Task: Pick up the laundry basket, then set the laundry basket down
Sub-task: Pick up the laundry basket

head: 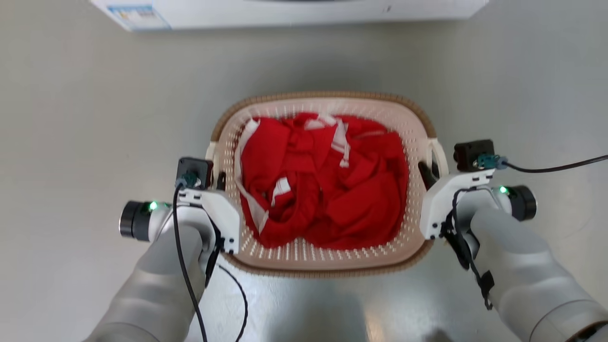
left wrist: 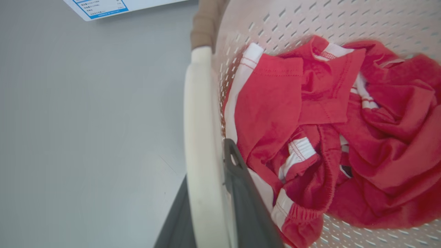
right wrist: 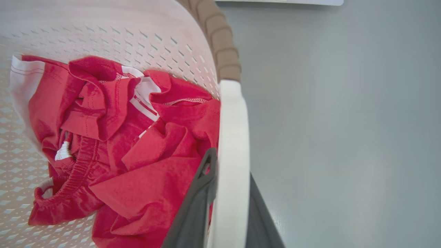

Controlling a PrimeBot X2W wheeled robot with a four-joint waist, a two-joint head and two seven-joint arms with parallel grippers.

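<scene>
Grey floor (head: 71, 142), laundry basket (head: 323, 267), left hand (head: 219, 179), right hand (head: 427, 174) tight on handles (head: 440, 153).

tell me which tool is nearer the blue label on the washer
Left. The left tool is shut on the basket's left handle, on the same side as the label at the washer's left corner. The right tool is shut on the right handle, across the basket from the label.

Red garments (head: 327, 190) with white trim are lying crumpled in a heap. White appliance (head: 285, 12) bearing a blue-edged label (head: 137, 16) is standing on grey floor (head: 71, 118).
</scene>
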